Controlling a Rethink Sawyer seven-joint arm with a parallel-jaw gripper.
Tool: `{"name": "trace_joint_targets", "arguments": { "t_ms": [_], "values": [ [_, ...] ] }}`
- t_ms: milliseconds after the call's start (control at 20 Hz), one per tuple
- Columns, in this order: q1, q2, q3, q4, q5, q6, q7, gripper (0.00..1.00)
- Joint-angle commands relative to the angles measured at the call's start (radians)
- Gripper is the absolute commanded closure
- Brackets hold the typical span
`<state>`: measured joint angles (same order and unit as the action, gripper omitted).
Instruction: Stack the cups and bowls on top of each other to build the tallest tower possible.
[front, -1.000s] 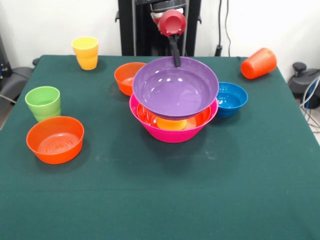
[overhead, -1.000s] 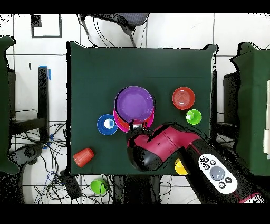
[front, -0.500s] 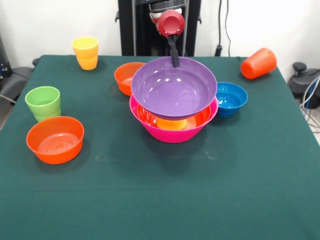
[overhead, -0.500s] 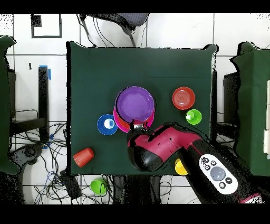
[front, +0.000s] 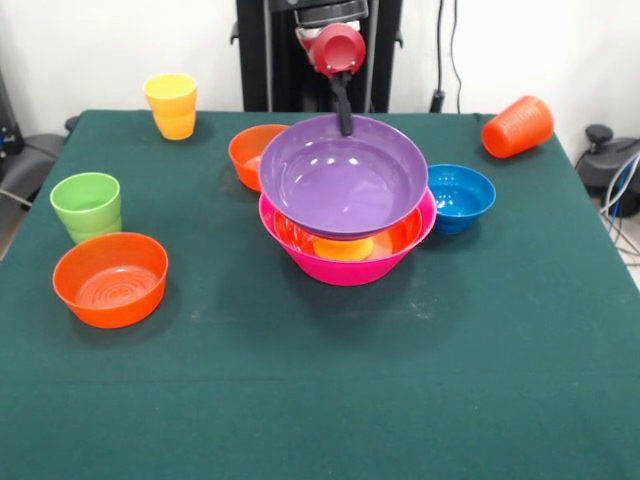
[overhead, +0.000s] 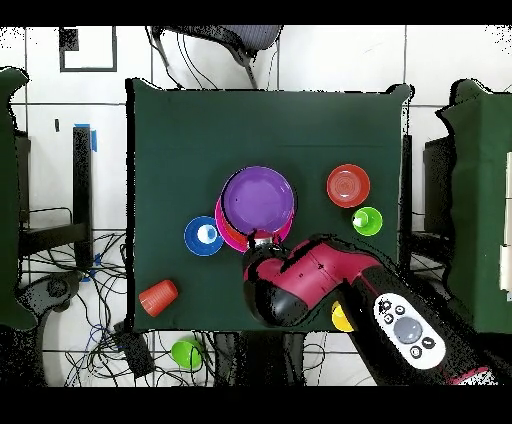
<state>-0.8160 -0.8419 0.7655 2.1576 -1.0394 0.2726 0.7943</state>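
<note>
Shifted left: glossy purple bowl (front: 343, 185) | claw (front: 345, 122) pinching its far rim

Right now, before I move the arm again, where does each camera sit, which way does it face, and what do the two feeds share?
Front view: across the table from the robot, looking over the green tabletop at the glossy purple plastic bowl; the red and black arm drops in from the top, its tool at the bowl's far rim.
Overhead view: above the table, looking straight down; the arm enters from the bottom.
Both show the purple bowl, the largest pink plastic bowl beneath, and the small blue plastic bowl, with sides reversed between them.
</note>
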Motion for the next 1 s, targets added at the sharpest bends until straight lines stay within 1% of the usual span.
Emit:
{"name": "trace_joint_targets", "arguments": {
  "t_ms": [50,200,450,600,800,1000],
  "values": [
    [0.078,0.055,-0.102,-0.028,-0.137,-0.082,0.143,1.00],
    [0.099,0.061,-0.127,-0.036,-0.148,-0.099,0.158,1.00],
    [0.148,0.091,-0.201,-0.065,-0.182,-0.144,0.181,1.00],
    [0.157,0.107,-0.220,-0.071,-0.176,-0.158,0.173,1.00],
    [0.160,0.100,-0.226,-0.067,-0.151,-0.163,0.152,1.00],
    [0.163,0.100,-0.236,-0.073,-0.146,-0.167,0.138,1.00]
  ]
}}
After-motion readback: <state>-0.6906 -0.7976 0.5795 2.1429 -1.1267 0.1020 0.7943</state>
